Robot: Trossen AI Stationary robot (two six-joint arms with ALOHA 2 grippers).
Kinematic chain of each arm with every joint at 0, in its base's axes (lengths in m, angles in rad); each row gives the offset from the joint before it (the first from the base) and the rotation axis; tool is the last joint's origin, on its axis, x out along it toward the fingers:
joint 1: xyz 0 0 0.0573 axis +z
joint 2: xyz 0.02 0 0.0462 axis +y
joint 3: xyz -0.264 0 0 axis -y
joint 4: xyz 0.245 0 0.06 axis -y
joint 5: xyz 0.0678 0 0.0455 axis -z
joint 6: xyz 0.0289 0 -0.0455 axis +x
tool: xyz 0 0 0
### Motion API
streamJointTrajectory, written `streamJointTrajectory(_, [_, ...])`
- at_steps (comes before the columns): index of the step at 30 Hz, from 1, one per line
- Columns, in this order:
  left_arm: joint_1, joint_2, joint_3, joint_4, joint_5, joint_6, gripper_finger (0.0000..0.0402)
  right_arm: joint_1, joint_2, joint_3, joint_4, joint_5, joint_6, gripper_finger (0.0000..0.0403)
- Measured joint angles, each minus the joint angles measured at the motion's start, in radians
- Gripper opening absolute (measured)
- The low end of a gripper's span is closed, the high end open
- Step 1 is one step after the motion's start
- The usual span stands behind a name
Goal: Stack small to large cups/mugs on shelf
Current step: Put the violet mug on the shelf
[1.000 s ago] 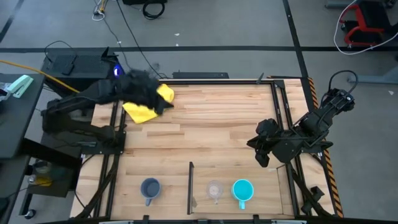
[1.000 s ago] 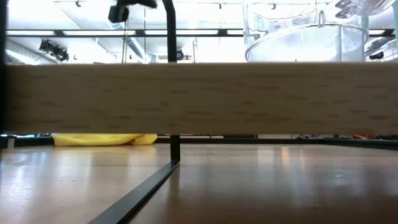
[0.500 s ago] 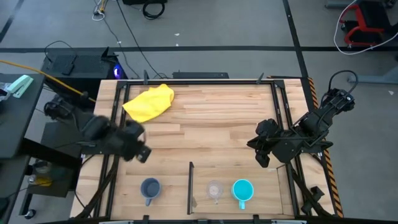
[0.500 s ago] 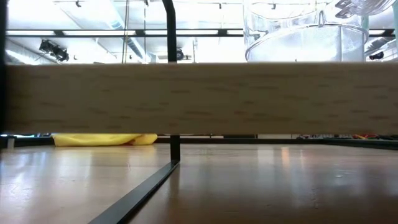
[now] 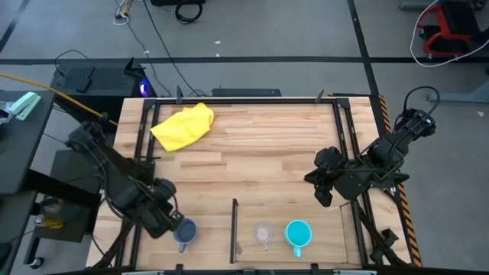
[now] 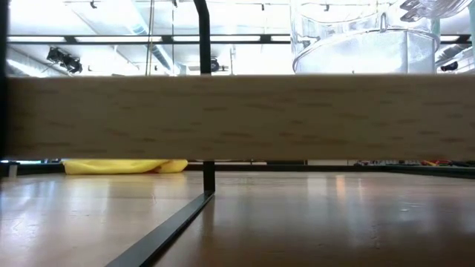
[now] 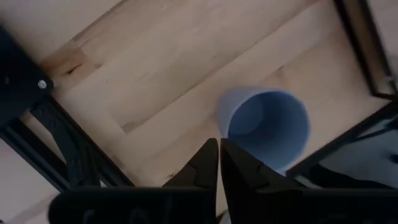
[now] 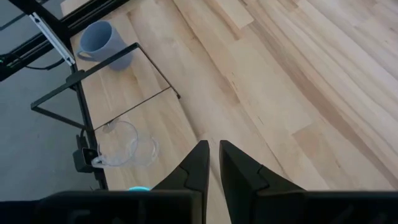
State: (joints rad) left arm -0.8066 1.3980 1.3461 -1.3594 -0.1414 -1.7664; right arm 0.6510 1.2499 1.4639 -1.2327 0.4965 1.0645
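The grey-blue mug [image 5: 184,231] stands upright near the table's near edge, left of the thin dark divider [image 5: 234,228]. The clear cup [image 5: 263,234] and the cyan mug [image 5: 298,234] stand right of the divider on the wooden shelf [image 5: 336,229]. My left gripper [image 5: 175,222] is shut and hangs just above the grey-blue mug [image 7: 267,127], at its rim's edge; I cannot tell whether it touches. My right gripper [image 5: 320,195] is slightly open and empty above the table's right part, and its view shows the clear cup [image 8: 124,146] and the grey-blue mug [image 8: 99,38].
A yellow cloth [image 5: 183,126] lies at the far left of the table and shows in the low view [image 6: 126,166]. Black frame rails [image 5: 141,176] run along both sides. A wooden plank [image 6: 237,117] fills the low view's middle. Bare wood lies in the table's middle.
My left gripper has gone from over the yellow cloth at the far left toward the table's near edge and down to the grey-blue mug. The cloth stays at the far left, in full view. My right arm has kept still.
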Motion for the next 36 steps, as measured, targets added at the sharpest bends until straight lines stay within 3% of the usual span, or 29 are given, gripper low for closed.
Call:
streamJointTrajectory(19, [0.053, 0.133, 0.000, 0.089, 0.031, 0.270, 0.0114, 0.000, 0.000, 0.000, 0.000, 0.000, -0.024, 0.0044])
streamJointTrajectory(27, [0.092, 0.167, -0.007, 0.098, 0.031, 0.323, 0.0119, 0.000, 0.000, 0.000, 0.000, 0.000, -0.051, 0.0043])
streamJointTrajectory(31, [0.104, 0.167, -0.075, 0.216, 0.062, 0.332, 0.0115, 0.002, 0.000, 0.000, 0.000, 0.000, -0.048, 0.0044])
streamJointTrajectory(36, [0.102, 0.167, -0.133, 0.228, 0.103, 0.335, 0.0120, 0.027, 0.000, 0.000, 0.000, 0.000, -0.047, 0.0043])
